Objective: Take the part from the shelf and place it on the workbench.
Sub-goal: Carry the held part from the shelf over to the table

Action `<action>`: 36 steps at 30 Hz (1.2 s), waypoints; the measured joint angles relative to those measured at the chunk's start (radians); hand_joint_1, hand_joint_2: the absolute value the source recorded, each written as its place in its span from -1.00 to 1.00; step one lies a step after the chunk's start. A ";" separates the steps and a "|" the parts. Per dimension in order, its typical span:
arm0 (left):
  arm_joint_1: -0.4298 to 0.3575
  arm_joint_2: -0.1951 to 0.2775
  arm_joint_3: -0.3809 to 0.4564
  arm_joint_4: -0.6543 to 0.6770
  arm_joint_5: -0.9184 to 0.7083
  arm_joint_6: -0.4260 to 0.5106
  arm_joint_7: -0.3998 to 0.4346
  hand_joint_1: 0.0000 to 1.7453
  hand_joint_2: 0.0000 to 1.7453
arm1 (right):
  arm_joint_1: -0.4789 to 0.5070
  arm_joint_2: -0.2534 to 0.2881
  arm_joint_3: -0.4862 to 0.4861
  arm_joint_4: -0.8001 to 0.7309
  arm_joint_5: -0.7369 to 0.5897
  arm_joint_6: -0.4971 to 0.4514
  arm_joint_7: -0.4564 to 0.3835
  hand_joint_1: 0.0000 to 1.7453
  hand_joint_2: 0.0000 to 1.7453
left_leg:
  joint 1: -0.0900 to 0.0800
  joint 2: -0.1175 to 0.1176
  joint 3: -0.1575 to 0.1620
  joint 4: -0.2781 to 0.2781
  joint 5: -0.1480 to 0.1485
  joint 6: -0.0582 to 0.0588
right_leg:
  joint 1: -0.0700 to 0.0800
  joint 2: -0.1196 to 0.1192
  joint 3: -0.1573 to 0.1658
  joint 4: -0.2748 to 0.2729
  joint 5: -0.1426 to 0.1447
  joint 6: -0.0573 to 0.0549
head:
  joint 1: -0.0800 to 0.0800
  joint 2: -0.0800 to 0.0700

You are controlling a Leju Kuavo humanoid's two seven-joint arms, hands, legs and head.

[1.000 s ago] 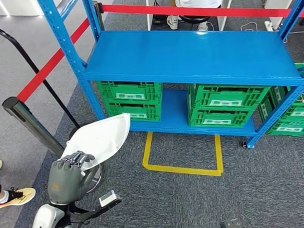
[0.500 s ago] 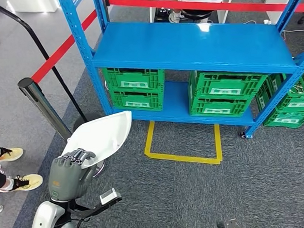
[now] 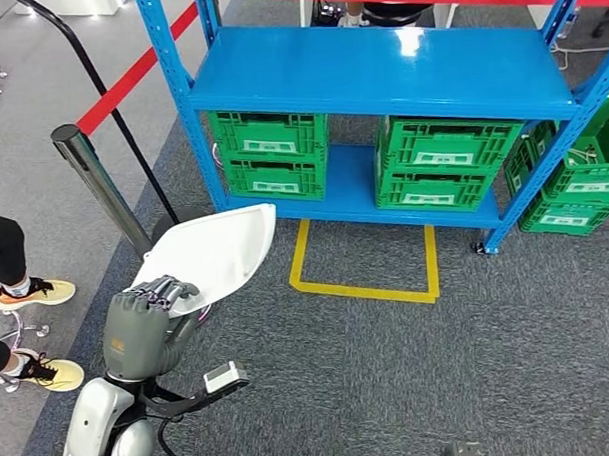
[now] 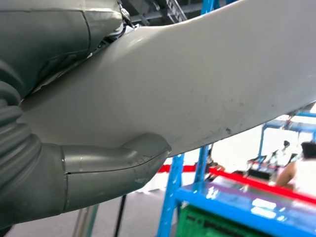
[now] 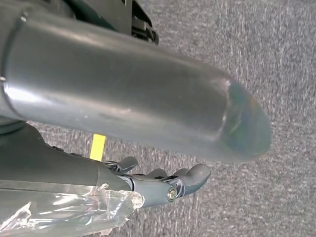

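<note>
Gripping white part [image 3: 215, 253], left hand [image 3: 143, 329]; right hand [image 5: 164, 185] seemingly empty.

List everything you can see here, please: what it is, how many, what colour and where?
Curved white plastic part: one, white, held out over the carpet at the robot's left.
Blue metal shelf rack: one, blue, ahead; its upper shelf is bare.
Green plastic crates: four on the lower shelf in two stacks of two; more green ones beside the rack at right.
Yellow tape square: one, yellow, on the carpet before the rack.
Red barrier belt: red, running from a silver post at left.
Grey carpet: grey, the floor.
Person's yellow shoes: two, far left.
Left hand: grey, its fingers grip the white part's near edge.
Right hand: dark grey, hanging above the carpet.
</note>
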 joint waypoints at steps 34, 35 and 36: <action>-0.130 -0.008 -0.081 0.154 0.137 -0.109 -0.082 0.98 1.00 | 0.037 0.054 -0.144 -0.027 -0.030 -0.036 0.019 -1.00 -1.00 | 0.003 -0.028 -0.095 -0.003 0.071 0.033 | 0.004 0.092 0.064 0.011 -0.087 0.010 | 0.009 0.000; -0.131 -0.010 -0.082 0.155 0.138 -0.109 -0.082 0.98 1.00 | 0.038 0.054 -0.146 -0.027 -0.030 -0.036 0.019 -1.00 -1.00 | 0.005 -0.019 -0.096 -0.006 0.073 0.037 | 0.005 0.073 0.047 0.042 -0.107 0.015 | 0.012 0.000; -0.132 -0.011 -0.082 0.157 0.138 -0.110 -0.082 0.98 1.00 | 0.037 0.054 -0.147 -0.028 -0.030 -0.036 0.019 -1.00 -1.00 | 0.005 -0.008 -0.097 -0.007 0.075 0.041 | 0.005 0.049 0.021 0.095 -0.138 0.020 | 0.015 0.000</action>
